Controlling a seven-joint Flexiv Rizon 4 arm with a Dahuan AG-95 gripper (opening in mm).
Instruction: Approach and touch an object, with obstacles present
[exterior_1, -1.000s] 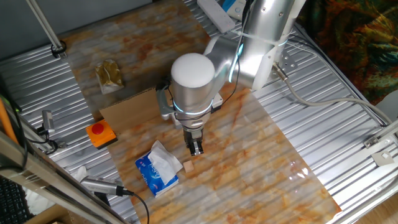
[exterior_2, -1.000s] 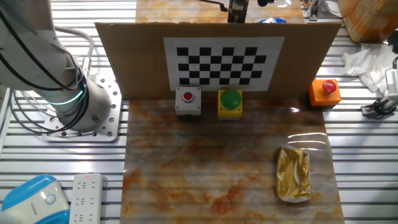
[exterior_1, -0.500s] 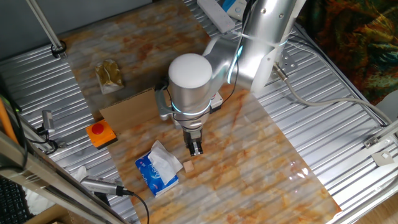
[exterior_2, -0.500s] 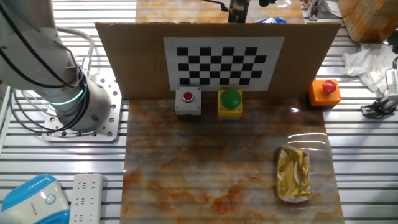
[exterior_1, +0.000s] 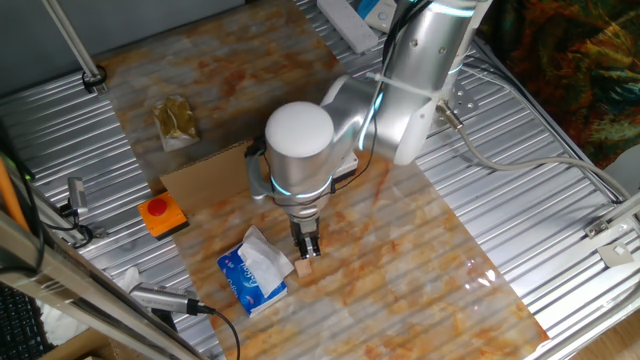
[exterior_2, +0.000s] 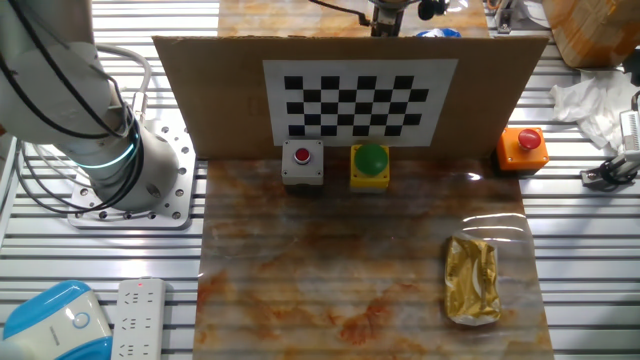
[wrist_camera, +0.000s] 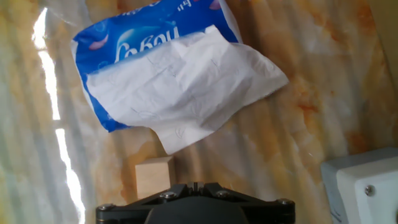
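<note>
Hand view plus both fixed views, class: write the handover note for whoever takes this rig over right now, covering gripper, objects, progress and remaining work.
Gripper: hangs low just above a small wooden block beside the tissue pack; it is shut.
Cardboard wall: upright, between the gripper and the red button box and green button box; the orange button box sits at its end.
Done: approach only; no contact visible.
Left: touch the target, probably without bumping the wall.
</note>
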